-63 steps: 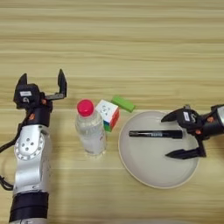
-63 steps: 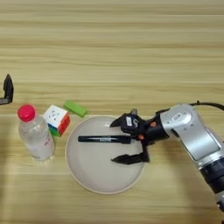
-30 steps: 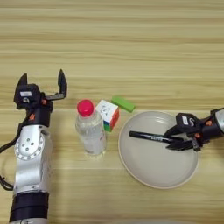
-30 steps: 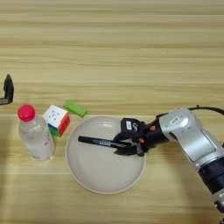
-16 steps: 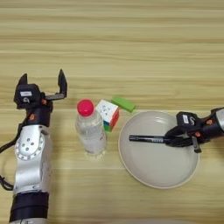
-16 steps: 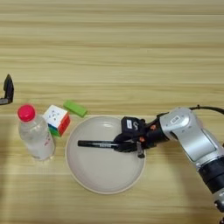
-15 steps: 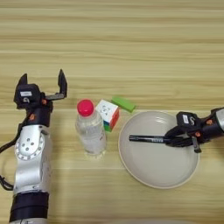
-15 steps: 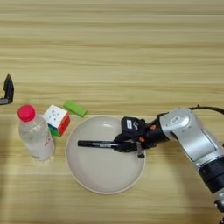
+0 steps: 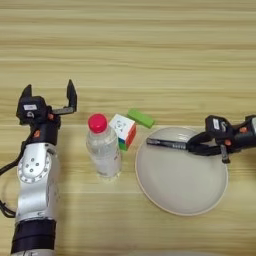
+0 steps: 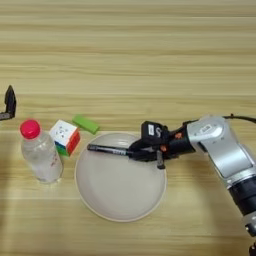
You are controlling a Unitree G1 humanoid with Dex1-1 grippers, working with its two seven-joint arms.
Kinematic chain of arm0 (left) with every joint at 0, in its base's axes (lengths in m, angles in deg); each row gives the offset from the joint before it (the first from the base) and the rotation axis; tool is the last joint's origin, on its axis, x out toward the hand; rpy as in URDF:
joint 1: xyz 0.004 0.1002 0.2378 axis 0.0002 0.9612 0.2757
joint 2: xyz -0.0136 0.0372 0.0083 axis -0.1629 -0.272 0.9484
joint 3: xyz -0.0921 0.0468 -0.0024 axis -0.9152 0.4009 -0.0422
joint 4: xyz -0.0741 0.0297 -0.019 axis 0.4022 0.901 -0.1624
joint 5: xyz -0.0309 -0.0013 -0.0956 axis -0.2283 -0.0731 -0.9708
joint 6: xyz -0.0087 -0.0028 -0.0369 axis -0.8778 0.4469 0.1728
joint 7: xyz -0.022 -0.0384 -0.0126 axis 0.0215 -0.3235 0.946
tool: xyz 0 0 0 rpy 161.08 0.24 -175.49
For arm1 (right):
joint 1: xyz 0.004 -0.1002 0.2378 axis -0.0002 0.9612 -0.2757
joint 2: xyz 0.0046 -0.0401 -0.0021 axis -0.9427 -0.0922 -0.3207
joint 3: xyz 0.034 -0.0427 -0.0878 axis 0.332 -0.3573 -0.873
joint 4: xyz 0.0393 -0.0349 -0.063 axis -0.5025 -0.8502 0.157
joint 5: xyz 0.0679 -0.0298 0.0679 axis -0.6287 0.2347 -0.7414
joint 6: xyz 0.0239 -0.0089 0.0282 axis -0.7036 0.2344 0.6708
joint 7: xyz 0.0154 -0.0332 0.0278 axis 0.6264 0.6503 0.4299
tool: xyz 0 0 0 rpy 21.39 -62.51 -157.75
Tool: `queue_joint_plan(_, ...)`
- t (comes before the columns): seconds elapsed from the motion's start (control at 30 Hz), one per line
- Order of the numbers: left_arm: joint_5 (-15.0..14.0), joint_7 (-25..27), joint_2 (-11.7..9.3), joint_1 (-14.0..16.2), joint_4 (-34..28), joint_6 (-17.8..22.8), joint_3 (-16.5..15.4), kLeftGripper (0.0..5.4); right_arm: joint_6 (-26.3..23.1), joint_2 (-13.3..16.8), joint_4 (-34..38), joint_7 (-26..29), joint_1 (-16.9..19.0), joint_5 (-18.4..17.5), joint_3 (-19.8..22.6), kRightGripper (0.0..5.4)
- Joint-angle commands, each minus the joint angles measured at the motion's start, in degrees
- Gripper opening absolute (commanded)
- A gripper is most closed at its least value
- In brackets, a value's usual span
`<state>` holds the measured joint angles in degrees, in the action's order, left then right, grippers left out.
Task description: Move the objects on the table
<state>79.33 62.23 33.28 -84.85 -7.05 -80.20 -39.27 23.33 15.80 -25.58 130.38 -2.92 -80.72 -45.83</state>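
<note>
Right eye view gives us the clearest read: our right gripper (image 10: 137, 151) has its two black fingers pressed together on the right-hand end of the black marker pen (image 10: 107, 149). The pen lies over the upper part of the cream plate (image 10: 120, 200), its long axis running nearly left to right across the picture, with the free tip reaching out to the plate's left rim. So the pen stretches leftward from the gripper, and any lift or carry turns on that one pinched end; we judge the far tip may sag or swing.

Our left gripper (image 9: 49, 100) stands well apart at the left side of the table (image 9: 150, 50), fingers spread and holding nothing. It is the nearer arm for the bottle (image 9: 103, 147).

Counting, we find one clear bottle with a red cap standing upright left of the plate, one green block (image 9: 140, 118) lying just above the plate's upper-left rim, one multicoloured cube (image 9: 123, 131) between bottle and block, one pen, one plate.
</note>
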Motion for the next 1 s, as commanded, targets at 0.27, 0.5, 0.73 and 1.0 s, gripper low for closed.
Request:
queue_joint_plan(0.27,-0.2,-0.1,-0.1,-0.7,0.2,-0.2,-0.1,5.4,-1.2,-0.4,-7.6,-8.2,-7.4,2.0,4.4,1.01)
queue_joint_plan(0.5,-0.3,0.0,-0.2,-0.6,0.1,-0.2,-0.1,5.4,1.7,-0.6,-12.1,-9.1,-8.2,4.4,3.0,1.01)
queue_joint_plan(0.73,-0.2,-0.1,-0.1,-0.8,0.3,-0.4,-0.1,5.4,4.4,-1.7,-18.3,-9.8,-9.2,6.4,1.8,1.01)
queue_joint_plan(1.0,-0.2,-0.1,0.0,-0.6,0.2,-0.4,-0.1,5.4,7.3,-3.6,-26.2,-10.1,-9.5,8.9,0.0,1.01)
